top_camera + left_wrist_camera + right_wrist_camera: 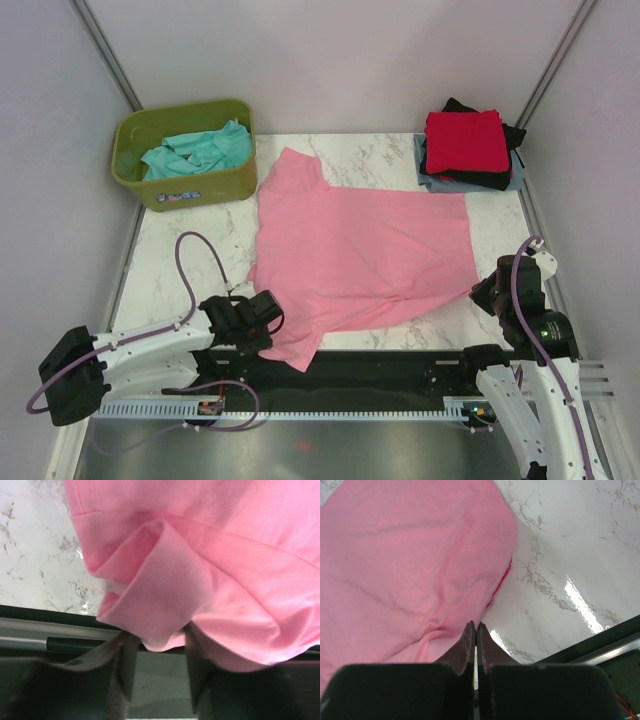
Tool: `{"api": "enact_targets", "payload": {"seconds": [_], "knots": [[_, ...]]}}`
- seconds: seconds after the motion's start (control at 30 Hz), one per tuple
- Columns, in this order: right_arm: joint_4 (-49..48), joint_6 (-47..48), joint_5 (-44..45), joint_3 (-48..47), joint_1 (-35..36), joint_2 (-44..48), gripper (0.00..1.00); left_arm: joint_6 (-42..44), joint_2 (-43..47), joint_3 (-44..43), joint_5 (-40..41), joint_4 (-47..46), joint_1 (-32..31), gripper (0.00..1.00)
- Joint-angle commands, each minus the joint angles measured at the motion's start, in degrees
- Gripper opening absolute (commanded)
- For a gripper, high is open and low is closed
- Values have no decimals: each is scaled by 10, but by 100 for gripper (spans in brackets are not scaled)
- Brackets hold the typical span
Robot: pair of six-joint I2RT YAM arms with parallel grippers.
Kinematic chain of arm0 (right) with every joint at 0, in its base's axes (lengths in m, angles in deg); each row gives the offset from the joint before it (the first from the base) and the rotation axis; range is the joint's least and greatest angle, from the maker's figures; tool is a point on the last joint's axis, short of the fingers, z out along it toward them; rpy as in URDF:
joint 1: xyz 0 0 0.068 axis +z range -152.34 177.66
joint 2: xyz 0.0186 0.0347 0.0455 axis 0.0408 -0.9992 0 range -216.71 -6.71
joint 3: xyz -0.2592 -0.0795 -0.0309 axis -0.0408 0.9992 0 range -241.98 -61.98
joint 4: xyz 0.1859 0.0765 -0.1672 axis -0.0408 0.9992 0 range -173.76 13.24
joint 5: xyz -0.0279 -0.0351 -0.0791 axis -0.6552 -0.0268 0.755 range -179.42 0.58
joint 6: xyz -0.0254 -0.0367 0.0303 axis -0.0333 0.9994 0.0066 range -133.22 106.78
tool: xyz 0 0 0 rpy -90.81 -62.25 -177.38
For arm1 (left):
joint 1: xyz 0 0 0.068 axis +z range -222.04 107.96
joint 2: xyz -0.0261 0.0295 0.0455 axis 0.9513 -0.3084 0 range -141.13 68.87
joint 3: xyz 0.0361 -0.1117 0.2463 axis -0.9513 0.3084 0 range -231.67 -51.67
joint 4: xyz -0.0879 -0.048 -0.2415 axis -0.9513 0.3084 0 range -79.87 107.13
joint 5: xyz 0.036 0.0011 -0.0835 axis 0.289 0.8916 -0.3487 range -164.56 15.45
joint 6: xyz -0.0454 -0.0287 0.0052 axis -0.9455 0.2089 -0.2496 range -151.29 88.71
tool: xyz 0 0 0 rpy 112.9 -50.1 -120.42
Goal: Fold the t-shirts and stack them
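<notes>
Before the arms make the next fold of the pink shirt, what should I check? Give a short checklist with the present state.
1. Pink t-shirt spread out on the table: ok.
2. Left gripper open, shirt edge between its fingers: ok.
3. Right gripper shut at the shirt's edge, cloth caught: cannot tell.
4. Shirt wholly on the table: not ok, one corner overhangs the near edge.
5. Top of the folded stack free: ok.
</notes>
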Motion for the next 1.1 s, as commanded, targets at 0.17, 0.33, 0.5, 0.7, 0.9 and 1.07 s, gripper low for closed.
{"api": "enact_targets", "payload": {"seconds": [0.17,0.33,0.5,0.7,0.9,1.07], "knots": [[14,7,22,-35,2,16,0,0,69,-13,104,-67,0,10],[35,3,23,-35,2,40,0,1,119,-50,59,4,0,6],[44,-2,-16,-6,1,81,0,8,163,-146,74,141,0,6],[56,7,-34,-7,1,102,0,31,168,-237,91,199,1,7],[24,-2,-39,-1,1,28,0,71,132,-269,121,181,4,7],[-21,5,-13,-23,2,-31,0,213,55,-338,100,134,67,6]]}}
